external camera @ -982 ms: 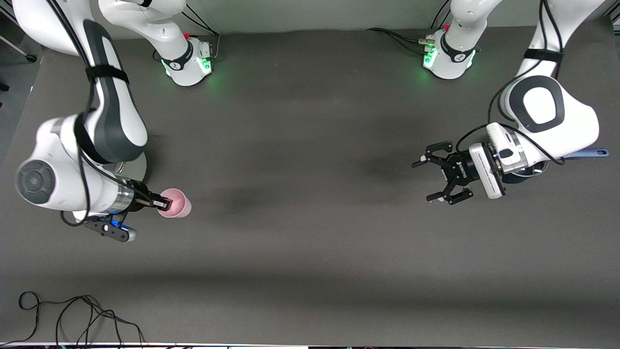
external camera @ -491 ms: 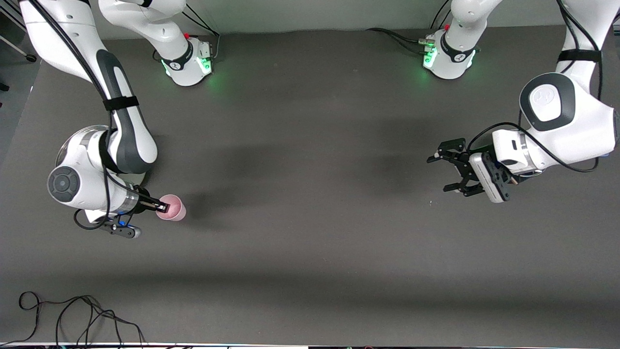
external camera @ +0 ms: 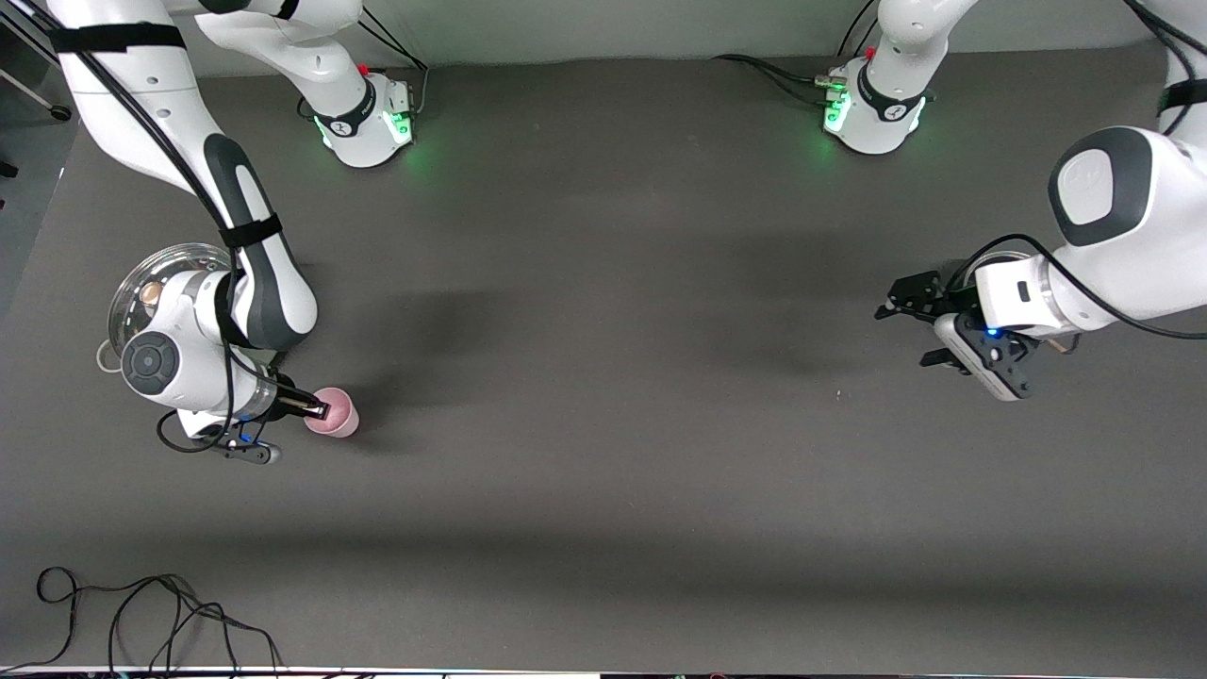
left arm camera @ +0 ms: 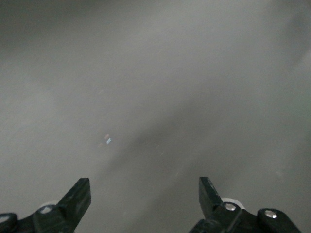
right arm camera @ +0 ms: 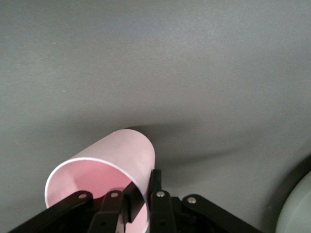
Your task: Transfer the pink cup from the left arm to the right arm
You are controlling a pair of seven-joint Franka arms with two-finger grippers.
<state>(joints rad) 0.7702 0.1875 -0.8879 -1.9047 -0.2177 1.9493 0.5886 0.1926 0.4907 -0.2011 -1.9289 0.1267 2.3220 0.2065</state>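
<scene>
Pink cup: held by the rim at the right arm's end of the table, at about 8 o'clock from the table's centre in the front view. Whether its base touches the dark mat cannot be told.

Right gripper: slim fingers pressed together on the cup's wall, one inside the rim and one outside (plain in the right wrist view, where the cup tilts with its mouth toward the camera).

Left gripper: claw spread wide with nothing between its fingers, over bare mat at the left arm's end, at about 3 o'clock from centre. This arm is moving.

Pot with a glass lid: on the mat at about 11 o'clock from the cup, partly under the right arm's wrist.

Task status: no hand-over is under way, since the cup sits in the right arm's grip and the left claw is well apart from it.

Risk, slip: a pinch on one thin wall gives little hold; a quick swing could turn the cup between the fingers or drop it.

Risk, roll: if released while tilted, the tapered cup would likely tip and roll.

Risk, collision: the wrist hangs close over the pot; a low retreat could knock it.
</scene>
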